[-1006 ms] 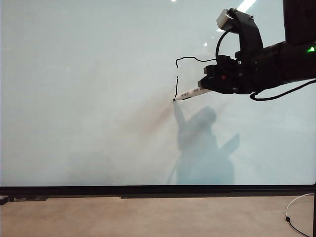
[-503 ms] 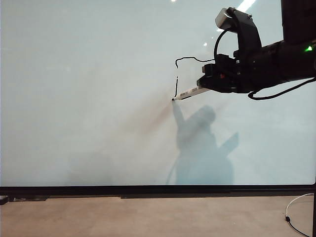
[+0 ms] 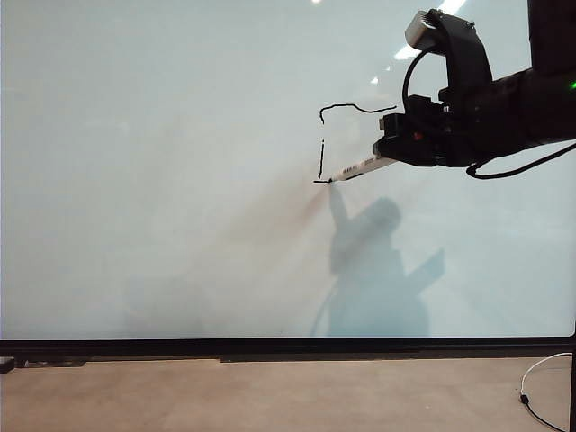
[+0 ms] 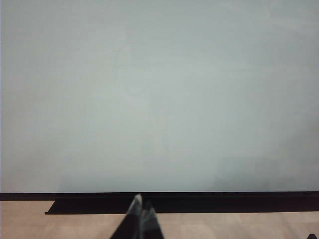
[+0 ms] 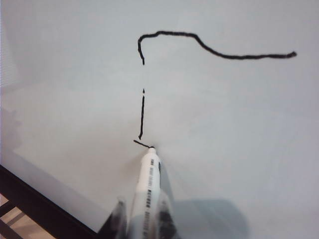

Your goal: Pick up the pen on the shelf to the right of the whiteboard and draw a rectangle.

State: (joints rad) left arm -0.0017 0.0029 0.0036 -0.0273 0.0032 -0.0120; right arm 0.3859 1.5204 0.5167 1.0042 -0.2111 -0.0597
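Observation:
The whiteboard (image 3: 162, 180) fills nearly the whole exterior view. My right gripper (image 3: 389, 155) reaches in from the right, shut on the white pen (image 3: 358, 167), whose dark tip touches the board. In the right wrist view the pen (image 5: 147, 186) stands between the fingers (image 5: 167, 214) of the right gripper (image 5: 142, 211). The rectangle (image 5: 199, 45) is a wavy top line, a broken left side and a short stroke at the lower left corner; it also shows as the black outline (image 3: 322, 144). My left gripper (image 4: 142, 209) is shut, low before the board's black frame (image 4: 224, 196).
A wooden ledge (image 3: 270, 396) runs below the board's black lower frame (image 3: 270, 346). A white cable (image 3: 535, 382) lies at its right end. The arm's shadow (image 3: 373, 270) falls on the board under the pen.
The right gripper has shifted the pen tip a little to the right, leaving a short horizontal stroke at the foot of the left side. The left arm has not moved.

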